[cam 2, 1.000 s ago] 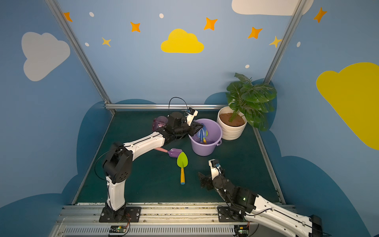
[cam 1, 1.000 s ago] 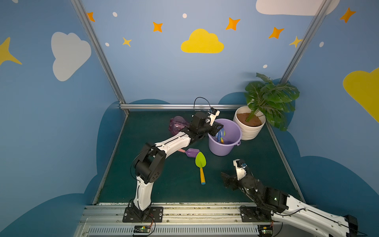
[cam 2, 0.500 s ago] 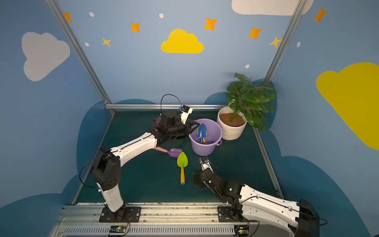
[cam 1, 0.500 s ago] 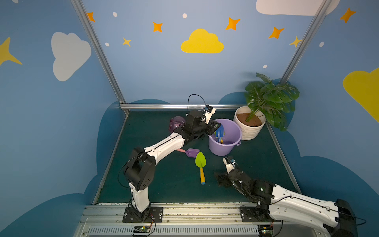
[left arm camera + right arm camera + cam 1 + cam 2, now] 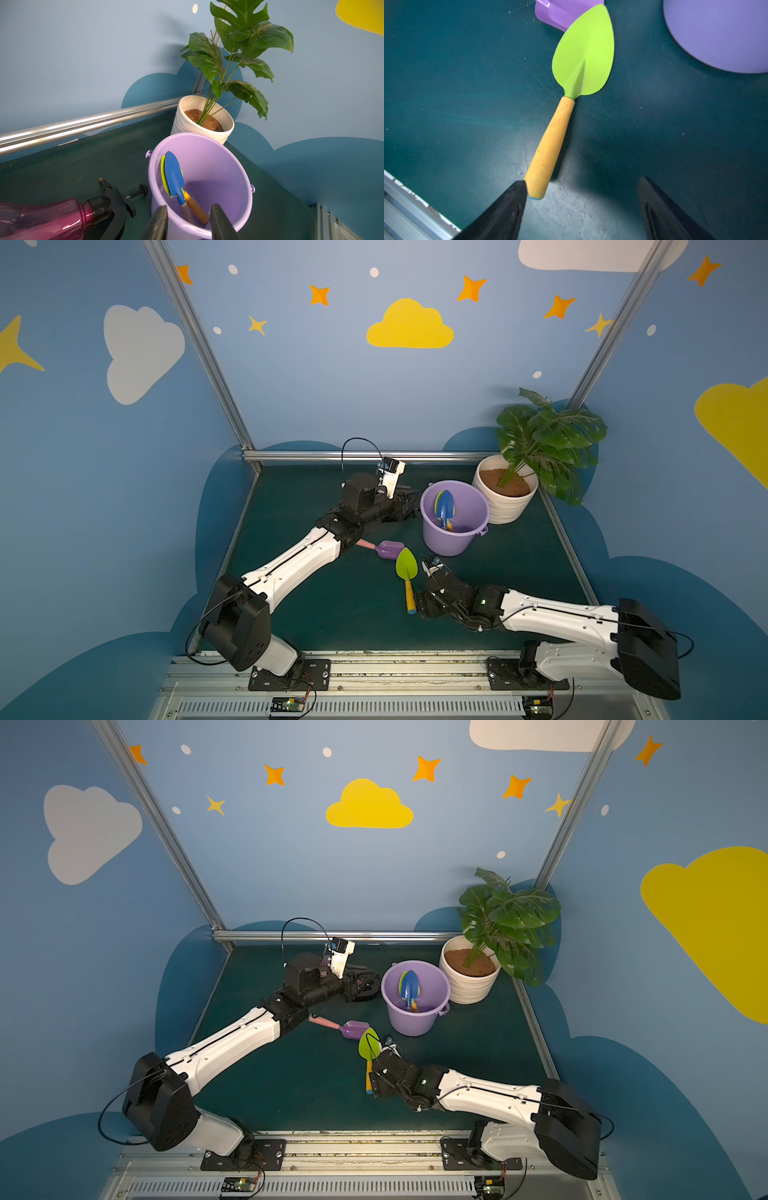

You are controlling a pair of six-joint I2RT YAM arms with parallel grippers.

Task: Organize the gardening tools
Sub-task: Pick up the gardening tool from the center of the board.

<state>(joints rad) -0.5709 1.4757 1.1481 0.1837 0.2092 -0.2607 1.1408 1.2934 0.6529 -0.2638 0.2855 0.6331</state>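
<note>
A blue shovel (image 5: 445,506) (image 5: 410,986) (image 5: 173,174) stands in the lilac bucket (image 5: 449,543) (image 5: 415,1023) (image 5: 239,166), with a lime-green shovel (image 5: 162,172) behind it. My left gripper (image 5: 409,504) (image 5: 372,986) (image 5: 189,209) is open and empty just left of the bucket. The pink spray bottle (image 5: 47,218) lies on its side beside it. Another lime-green shovel (image 5: 406,566) (image 5: 368,1046) (image 5: 583,54) lies on the mat, its tip over a purple shovel (image 5: 390,549) (image 5: 355,1029) (image 5: 562,12). My right gripper (image 5: 417,605) (image 5: 374,1083) (image 5: 582,182) is open at the yellow handle's end, not yet touching it.
A white ribbed pot (image 5: 505,506) (image 5: 180,122) with a leafy plant stands right behind the bucket in the back right corner. Metal rails edge the green mat at the back (image 5: 357,455) and the sides. A small black cap piece (image 5: 141,192) lies near the bottle's nozzle.
My left gripper has drawn back leftward from over the bucket, leaving the blue shovel inside. My right arm has reached forward and left to the green shovel's handle end.
</note>
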